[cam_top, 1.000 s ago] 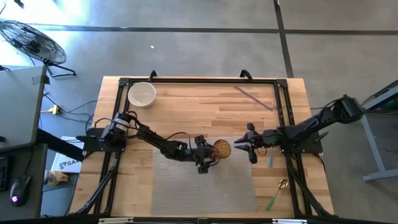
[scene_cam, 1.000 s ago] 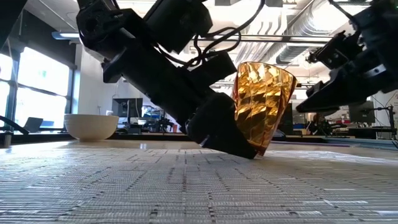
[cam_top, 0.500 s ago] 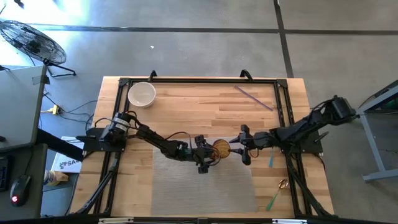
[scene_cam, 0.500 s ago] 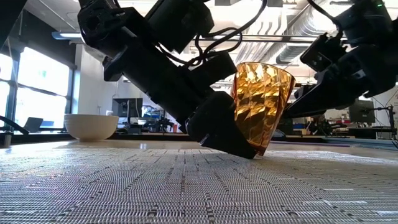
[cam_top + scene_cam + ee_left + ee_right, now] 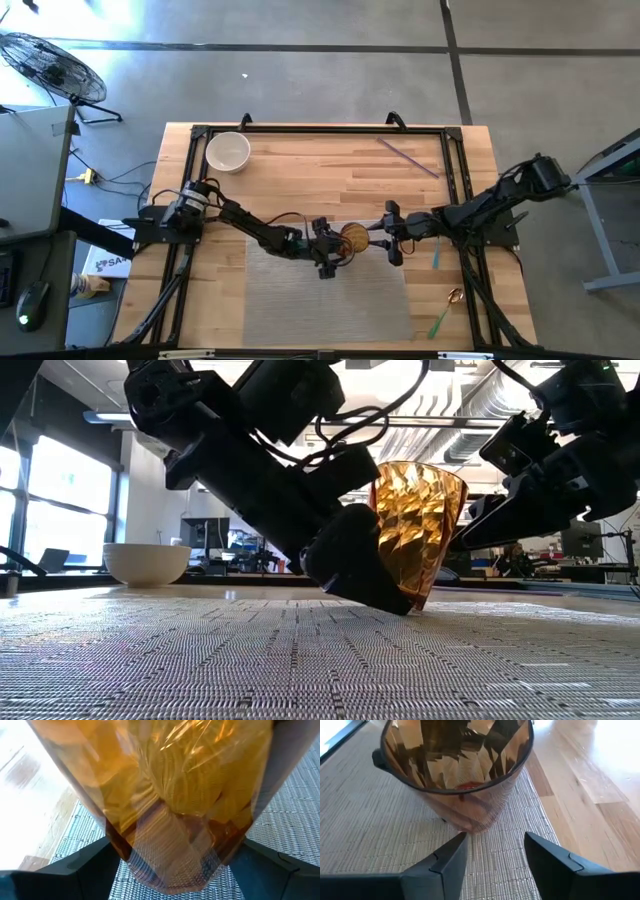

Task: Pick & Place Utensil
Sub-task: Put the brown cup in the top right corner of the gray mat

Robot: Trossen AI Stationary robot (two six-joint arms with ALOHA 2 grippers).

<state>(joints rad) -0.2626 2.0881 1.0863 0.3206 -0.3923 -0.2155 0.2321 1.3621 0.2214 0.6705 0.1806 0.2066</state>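
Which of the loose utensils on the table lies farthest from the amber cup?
The green one at the table's near right corner, beside the small gold piece. The purple stick and the teal one by the right arm lie closer to the amber cup.

A faceted amber cup [image 5: 354, 238] stands tilted at frame centre; a purple utensil [image 5: 407, 157] lies upper right.

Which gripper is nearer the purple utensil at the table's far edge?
Right. The right gripper hangs open beside the amber cup, nearer the purple utensil. The left gripper grips that cup from its other side, farther away.
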